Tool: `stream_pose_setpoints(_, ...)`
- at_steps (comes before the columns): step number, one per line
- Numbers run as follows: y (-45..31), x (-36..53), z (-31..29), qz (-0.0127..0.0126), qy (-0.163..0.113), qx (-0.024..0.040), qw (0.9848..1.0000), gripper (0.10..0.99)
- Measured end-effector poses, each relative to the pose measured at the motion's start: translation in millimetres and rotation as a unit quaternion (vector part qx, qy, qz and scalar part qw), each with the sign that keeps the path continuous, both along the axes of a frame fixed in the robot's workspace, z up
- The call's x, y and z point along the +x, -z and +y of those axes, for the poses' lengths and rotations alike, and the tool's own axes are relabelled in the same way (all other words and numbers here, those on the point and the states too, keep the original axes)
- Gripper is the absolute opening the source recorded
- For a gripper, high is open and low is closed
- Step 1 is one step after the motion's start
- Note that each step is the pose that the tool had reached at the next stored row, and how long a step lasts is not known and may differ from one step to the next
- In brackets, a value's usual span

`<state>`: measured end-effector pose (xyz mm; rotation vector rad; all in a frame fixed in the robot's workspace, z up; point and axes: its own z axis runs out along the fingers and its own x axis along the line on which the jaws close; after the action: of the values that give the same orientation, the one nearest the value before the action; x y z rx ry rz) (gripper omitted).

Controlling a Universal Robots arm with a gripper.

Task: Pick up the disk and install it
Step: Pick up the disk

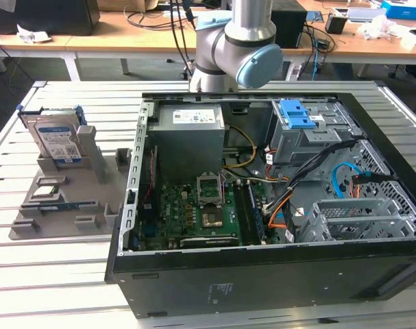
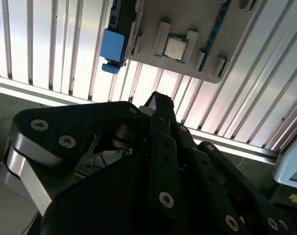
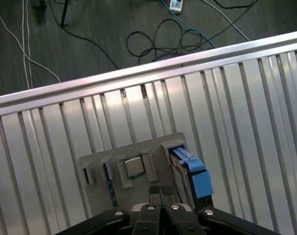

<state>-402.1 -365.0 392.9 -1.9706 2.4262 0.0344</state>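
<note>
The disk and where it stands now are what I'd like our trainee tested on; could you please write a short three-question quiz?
1. True or false: the disk sits inside the open computer case.
2. Multiple choice: how is the disk placed in the grey fixture on the exterior view's left? A) upright on its edge; B) flat, label down; C) hanging from the arm.
3. Fill in the blank: in the first wrist view, the pincer holds ____.

Key: 1 false, it stands in the fixture outside the case; 2 A; 3 nothing, its fingertips are together above the fixture.
</note>
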Motion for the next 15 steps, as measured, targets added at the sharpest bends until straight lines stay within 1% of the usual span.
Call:
stream_pose_setpoints(4,0.0,0.0,0.0,0.0,-0.03,0.0,0.9995,0.106)
stream_pose_setpoints(8,0.0,0.0,0.0,0.0,-0.057,0.0,0.9983,0.106)
stream_pose_setpoints(14,0.0,0.0,0.0,0.0,-0.095,0.0,0.9955,0.106)
stream_pose_setpoints(15,0.0,0.0,0.0,0.0,-0.107,0.0,0.9943,0.106)
